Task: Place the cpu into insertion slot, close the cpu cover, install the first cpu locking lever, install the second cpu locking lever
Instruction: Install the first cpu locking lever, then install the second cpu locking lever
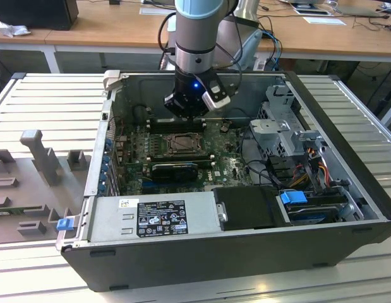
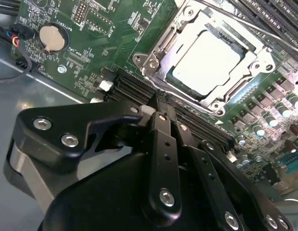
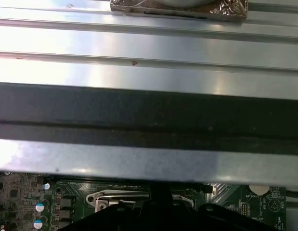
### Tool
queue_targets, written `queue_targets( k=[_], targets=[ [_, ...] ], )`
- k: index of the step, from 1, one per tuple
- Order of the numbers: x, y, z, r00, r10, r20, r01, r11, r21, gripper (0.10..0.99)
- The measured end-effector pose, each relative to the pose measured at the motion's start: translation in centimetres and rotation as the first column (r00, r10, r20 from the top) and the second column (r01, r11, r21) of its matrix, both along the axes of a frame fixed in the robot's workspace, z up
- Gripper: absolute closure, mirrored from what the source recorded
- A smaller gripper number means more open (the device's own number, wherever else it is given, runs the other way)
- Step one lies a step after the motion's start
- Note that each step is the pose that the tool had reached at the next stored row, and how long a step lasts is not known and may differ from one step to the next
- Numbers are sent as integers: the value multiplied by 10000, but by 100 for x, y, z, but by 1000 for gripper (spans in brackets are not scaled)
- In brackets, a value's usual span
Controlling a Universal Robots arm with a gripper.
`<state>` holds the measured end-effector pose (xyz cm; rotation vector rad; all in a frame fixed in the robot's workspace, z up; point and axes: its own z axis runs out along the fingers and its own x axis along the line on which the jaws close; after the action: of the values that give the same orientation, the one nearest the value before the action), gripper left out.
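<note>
The cpu (image 2: 206, 62) lies flat in the insertion slot (image 1: 182, 144), its pale metal top showing through the window of the cpu cover (image 2: 257, 57). The cover lies down over it. A thin metal lever rod (image 2: 264, 31) runs along one side of the socket. My gripper (image 1: 186, 117) hovers inside the open computer case, just above and behind the socket. In the second wrist view its black fingers (image 2: 163, 139) are pressed together with nothing between them, the tips (image 2: 158, 108) over the memory slots beside the socket.
Long black memory slots (image 2: 139, 89) run between my fingers and the socket. A black graphics card (image 1: 176, 169) lies in front of the socket. The power supply (image 1: 154, 214), drive cage (image 1: 283, 126) and cables (image 1: 309, 158) crowd the case. A coin battery (image 2: 51, 37) sits on the board.
</note>
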<state>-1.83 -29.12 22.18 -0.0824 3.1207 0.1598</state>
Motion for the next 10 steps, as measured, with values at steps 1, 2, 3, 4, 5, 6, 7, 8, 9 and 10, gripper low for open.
queue_targets(
  k=[1,2,3,4,5,6,7,8,9,10],
  targets=[
    [0,-6,0,10000,0,0,0,10000,0,980],
    [0,-10,0,10000,0,-1,0,10000,-1,980],
    [0,-18,0,10000,0,0,0,10000,0,980],
    [0,-21,0,10000,-1,0,1,10000,1,980],
    [0,-25,0,10000,0,-1,0,10000,-1,980],
    [0,-47,0,10000,0,0,0,10000,-1,980],
    [0,-63,0,10000,0,0,0,10000,0,980],
    [0,-75,0,10000,1,-1,-1,10000,-1,980],
    [0,-81,0,10000,0,0,0,10000,1,980],
    [0,-86,0,10000,-1,0,1,10000,0,980]
  ],
)
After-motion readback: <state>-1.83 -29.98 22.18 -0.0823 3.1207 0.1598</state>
